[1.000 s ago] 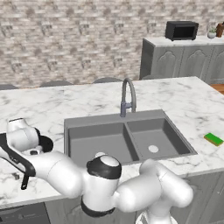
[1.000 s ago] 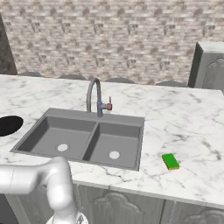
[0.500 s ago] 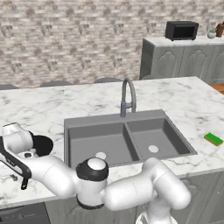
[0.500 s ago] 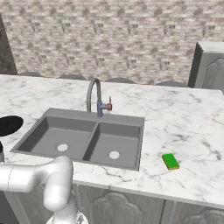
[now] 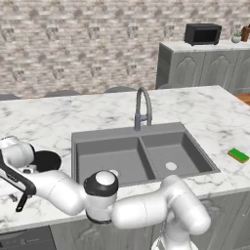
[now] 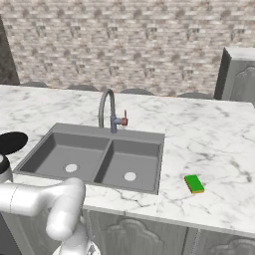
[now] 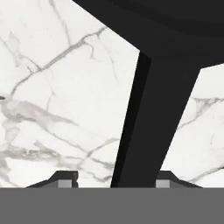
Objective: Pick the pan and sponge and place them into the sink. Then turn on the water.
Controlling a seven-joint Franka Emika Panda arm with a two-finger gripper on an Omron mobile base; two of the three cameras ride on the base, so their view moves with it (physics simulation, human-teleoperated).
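The pan (image 5: pixel 46 160) sits left of the sink (image 5: pixel 141 155); its long handle (image 7: pixel 151 127) runs between the half-wide pincer (image 7: pixel 115 178) tips.

Flat, even rendered daylight, soft faint shadows in the sink (image 5: pixel 141 154), no glare, slightly coarse pixelation.

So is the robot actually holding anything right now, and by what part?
Not clearly yet. The gripper straddles the pan handle, one fingertip either side, but a firm grasp cannot be told.
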